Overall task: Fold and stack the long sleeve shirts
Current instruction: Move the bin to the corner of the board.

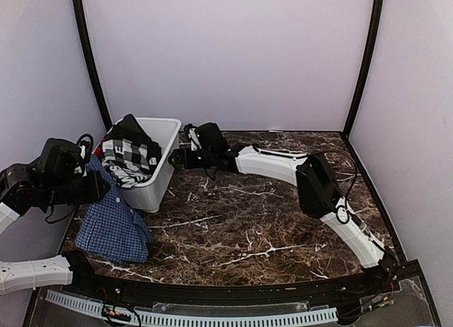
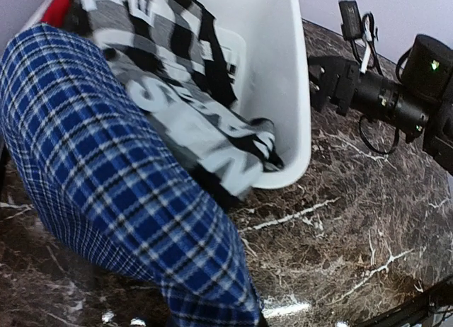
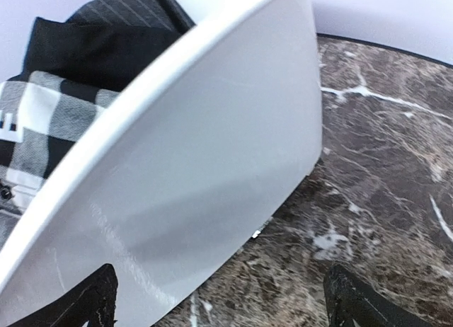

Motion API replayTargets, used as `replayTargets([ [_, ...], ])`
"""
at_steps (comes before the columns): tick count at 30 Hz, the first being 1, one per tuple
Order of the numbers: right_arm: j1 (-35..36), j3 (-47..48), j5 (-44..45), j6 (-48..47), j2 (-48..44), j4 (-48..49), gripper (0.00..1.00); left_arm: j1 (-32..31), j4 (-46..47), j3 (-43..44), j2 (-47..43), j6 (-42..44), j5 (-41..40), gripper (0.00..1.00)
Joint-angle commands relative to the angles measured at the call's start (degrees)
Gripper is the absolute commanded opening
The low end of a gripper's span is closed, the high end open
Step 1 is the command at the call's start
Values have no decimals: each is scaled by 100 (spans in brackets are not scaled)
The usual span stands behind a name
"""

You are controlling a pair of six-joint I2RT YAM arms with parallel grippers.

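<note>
1. Left pincer [image 1: 95, 187], at the near left, is pressed together. Going by how the cloth rises to it, it pinches the blue shirt [image 1: 112, 224]. Its fingers do not show in its own wrist view.
2. That shirt hangs from the grip in a bunched drape, its lower end lying on the bench [image 1: 248, 228] at the near-left corner, just beside the bin [image 1: 161, 173]. It is out of the bin but not spread flat.
3. By my judgement the task is near its start: no shirt is folded and no stack shows anywhere. A pile [image 1: 127, 153] of black, grey and checked cloth sits in the bin and spills over its near rim. Whether each piece is a long sleeve shirt I cannot tell.
4. Left to do: lay the blue shirt flat, fold it and set it down, then do the same with the rest.
5. The bench's middle and right are bare marble, the widest room for spreading. The shirt lies close to the left edge and the front rim, where cloth could slide off.
6. Farther back, the right pincer [image 1: 178, 157] is spread wide and holds nothing. It faces the bin's right wall from close by.
7. The right arm reaches across the far bench, so it bounds that open room. Behind it, plain walls close in at the back and on both sides.
</note>
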Motion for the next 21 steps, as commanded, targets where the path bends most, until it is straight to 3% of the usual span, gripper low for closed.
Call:
replayTargets([
  [1,63,342,-550,-17,89,1468,99,25,1194,-673,127,19,1500,0],
  [6,31,222,-624,-123,-152,1623,99,22,2657,-1047,678,103,2069,0],
  [12,-13,-1004,-234,-666,-1294,1277,99,104,3436,-823,1896,246,1170,0],
  [21,-86,-3108,216,-1090,-3119,792,99,1624,4453,-207,3303,405,1044,0],
])
